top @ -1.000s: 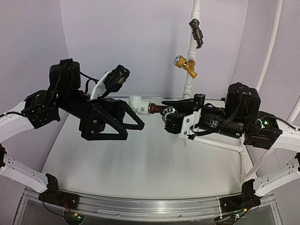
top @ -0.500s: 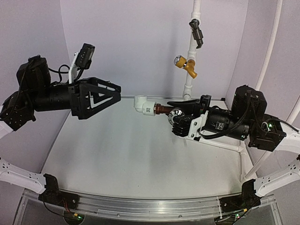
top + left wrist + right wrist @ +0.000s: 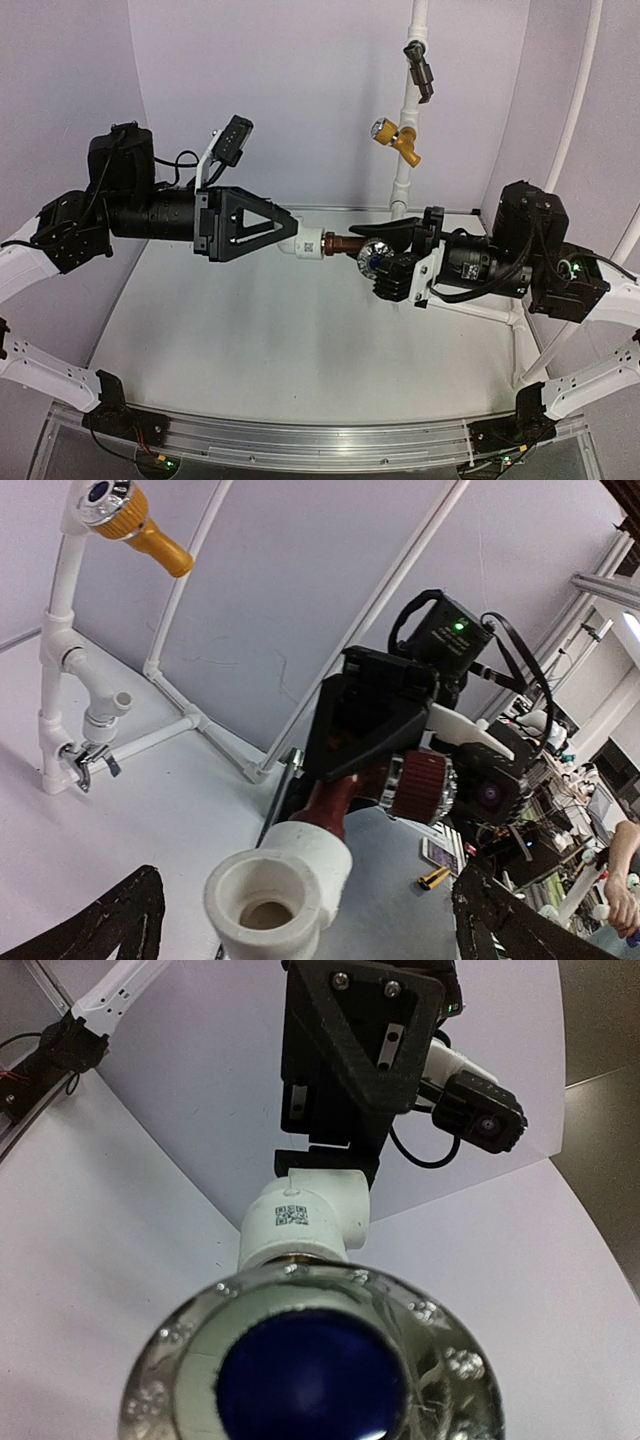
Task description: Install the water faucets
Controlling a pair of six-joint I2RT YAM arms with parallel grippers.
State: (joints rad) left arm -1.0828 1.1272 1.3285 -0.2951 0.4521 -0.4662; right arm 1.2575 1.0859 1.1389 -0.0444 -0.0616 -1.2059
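One tap (image 3: 345, 243) hangs over the table (image 3: 250, 340), with one white elbow (image 3: 305, 243) on its end. The right gripper (image 3: 372, 248) pinches the tap. The left gripper (image 3: 290, 230) has its jaws spread wide, one each side of the elbow. One yellow valve (image 3: 397, 140) and one dark valve (image 3: 420, 70) sit on the back pipe (image 3: 402, 180).

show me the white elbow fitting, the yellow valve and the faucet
white elbow fitting (image 3: 300, 865), left wrist view, on its outer wall above the socket
yellow valve (image 3: 402, 143), top external view, on its body
faucet (image 3: 312, 1380), right wrist view, on the blue centre of its knob
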